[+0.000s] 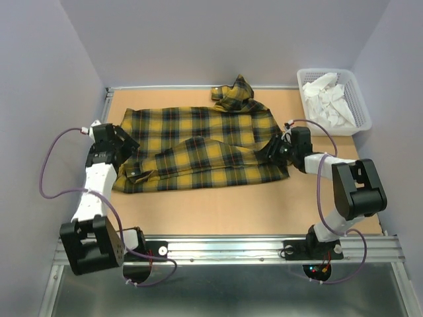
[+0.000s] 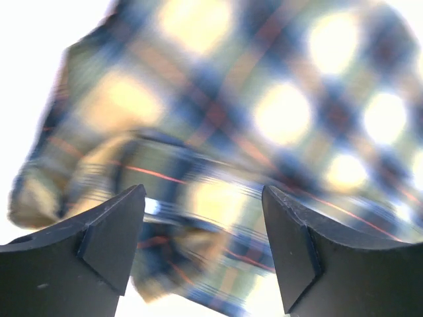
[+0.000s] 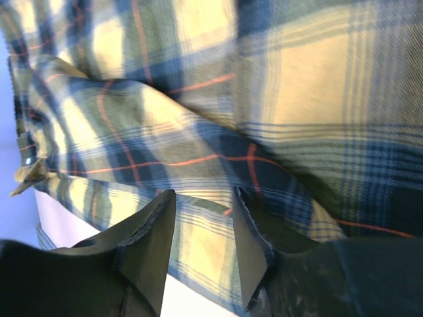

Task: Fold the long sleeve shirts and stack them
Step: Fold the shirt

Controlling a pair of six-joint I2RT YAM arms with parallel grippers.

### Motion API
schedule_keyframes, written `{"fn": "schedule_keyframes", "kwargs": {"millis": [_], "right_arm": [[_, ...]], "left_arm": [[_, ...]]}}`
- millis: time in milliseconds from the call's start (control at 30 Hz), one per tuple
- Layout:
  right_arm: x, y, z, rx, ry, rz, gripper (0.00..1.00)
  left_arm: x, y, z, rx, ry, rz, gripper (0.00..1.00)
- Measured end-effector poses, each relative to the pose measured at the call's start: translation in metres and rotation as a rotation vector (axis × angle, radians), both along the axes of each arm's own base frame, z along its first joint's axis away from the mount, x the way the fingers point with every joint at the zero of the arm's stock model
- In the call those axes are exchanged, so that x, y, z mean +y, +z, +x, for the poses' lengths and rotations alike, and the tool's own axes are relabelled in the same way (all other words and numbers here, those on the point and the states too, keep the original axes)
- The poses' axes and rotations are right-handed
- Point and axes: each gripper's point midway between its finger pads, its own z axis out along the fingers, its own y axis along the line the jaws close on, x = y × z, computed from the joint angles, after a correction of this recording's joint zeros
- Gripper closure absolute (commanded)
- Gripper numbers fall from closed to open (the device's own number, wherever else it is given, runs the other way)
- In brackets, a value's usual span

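Note:
One long sleeve shirt (image 1: 198, 148), yellow and dark plaid, lies spread on the tan table (image 1: 218, 211). A sleeve is folded across its front, and the other (image 1: 234, 96) is bunched at the far edge. My left gripper (image 1: 129, 150) is at the shirt's left edge. In the left wrist view the gripper (image 2: 203, 191) is open wide, with blurred plaid cloth (image 2: 284, 112) beyond the fingers and nothing pinched. My right gripper (image 1: 272, 150) is at the shirt's right edge. In the right wrist view it (image 3: 203, 193) stands apart over the plaid hem (image 3: 198, 244), not clamped on it.
A white mesh basket (image 1: 362, 109) holding white cloths (image 1: 327, 99) stands at the table's far right corner. A sleeve cuff (image 1: 135, 175) lies at the shirt's near left. Grey walls enclose the table on three sides, and a metal rail (image 1: 225, 247) runs along the near edge.

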Motion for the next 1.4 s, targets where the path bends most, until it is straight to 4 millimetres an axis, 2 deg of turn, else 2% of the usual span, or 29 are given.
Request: {"fn": "schedule_keyframes", "kwargs": {"millis": [100,167,233,300,333,367,433,500,667,933,1033,1133,1267,1400], "right_arm": [[0.002,0.013,0.003,-0.032,0.012,0.005,0.52],[0.003,0.021,0.005,-0.049,0.020,0.009,0.51],[0.005,0.023,0.005,-0.054,0.028,0.013,0.51],[0.007,0.022,0.003,-0.048,0.037,0.013,0.51],[0.007,0.022,0.002,-0.045,0.040,0.014,0.51],[0.008,0.022,0.001,-0.044,0.043,0.015,0.51],[0.008,0.022,0.001,-0.042,0.046,0.017,0.51],[0.009,0.021,-0.001,-0.037,0.050,0.019,0.51],[0.011,0.021,-0.003,-0.031,0.061,0.020,0.51],[0.011,0.020,-0.004,-0.034,0.067,0.017,0.51],[0.011,0.020,-0.004,-0.034,0.067,0.015,0.51],[0.010,0.018,-0.004,-0.032,0.063,0.008,0.51],[0.009,0.013,-0.004,-0.023,0.059,0.001,0.50],[0.008,0.005,-0.006,-0.002,0.061,-0.005,0.51]], "left_arm": [[-0.040,0.039,0.003,-0.120,-0.119,-0.012,0.17],[-0.073,0.048,-0.002,-0.145,-0.213,-0.049,0.21],[-0.105,0.044,-0.009,-0.139,-0.304,-0.089,0.24],[-0.132,0.021,-0.025,-0.075,-0.380,-0.139,0.30],[-0.135,0.009,-0.031,-0.042,-0.387,-0.148,0.33],[-0.135,-0.007,-0.039,0.008,-0.383,-0.156,0.38],[-0.133,-0.032,-0.050,0.093,-0.369,-0.164,0.42],[-0.131,-0.050,-0.055,0.159,-0.355,-0.163,0.46],[-0.119,-0.066,-0.051,0.199,-0.313,-0.134,0.50],[-0.061,-0.082,-0.035,0.228,-0.127,-0.111,0.54],[-0.046,-0.082,-0.035,0.225,-0.084,-0.104,0.49],[-0.038,-0.081,-0.034,0.225,-0.059,-0.085,0.39],[-0.029,-0.079,-0.032,0.220,-0.029,-0.067,0.21],[-0.023,-0.074,-0.032,0.216,-0.010,-0.051,0.16]]}}
